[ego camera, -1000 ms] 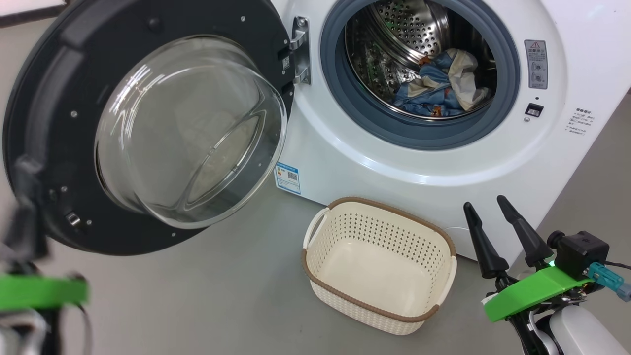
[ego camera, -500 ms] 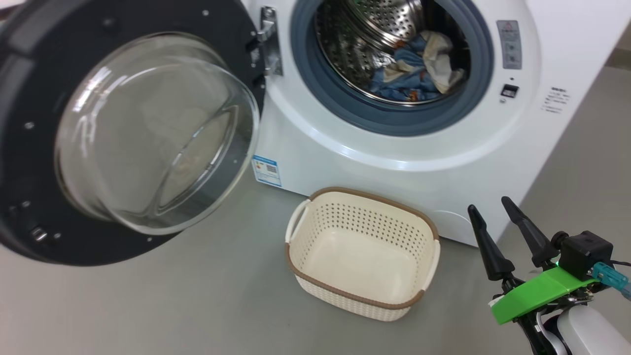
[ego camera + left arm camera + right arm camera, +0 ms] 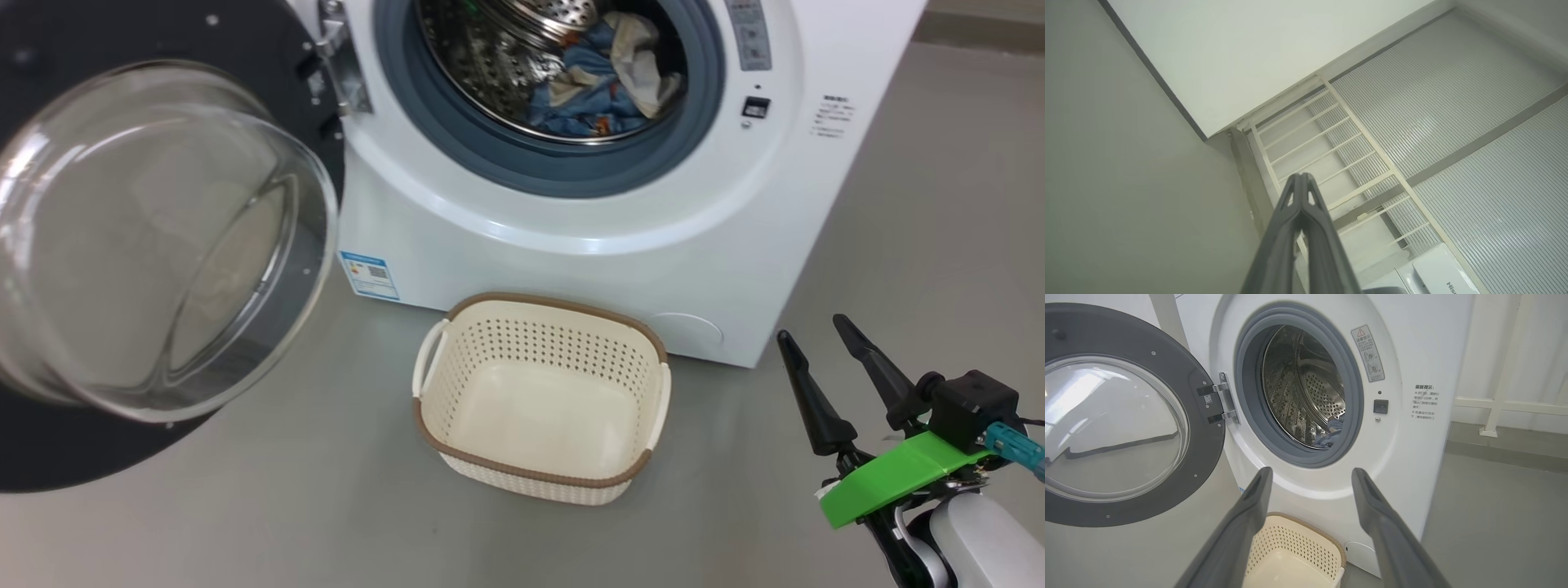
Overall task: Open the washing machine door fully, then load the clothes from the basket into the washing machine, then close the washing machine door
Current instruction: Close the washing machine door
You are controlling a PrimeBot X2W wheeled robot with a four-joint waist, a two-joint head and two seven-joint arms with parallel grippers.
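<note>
Nearest us, the right gripper (image 3: 811, 327) hangs with its fingers spread, holding nothing. In its own wrist view, the left gripper (image 3: 1300, 176) has both fingers pressed together on nothing. Beyond, the basket (image 3: 539, 359) stands on the grey floor (image 3: 326, 506), just before the washing machine (image 3: 571, 261). The washing machine door (image 3: 147, 245) stands swung open at left. Farthest, we see the clothes (image 3: 584, 98) heaped inside the steel drum (image 3: 490, 65).

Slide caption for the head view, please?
Clothes in the washing machine, basket empty on the floor, washing machine door open, right gripper open.
</note>
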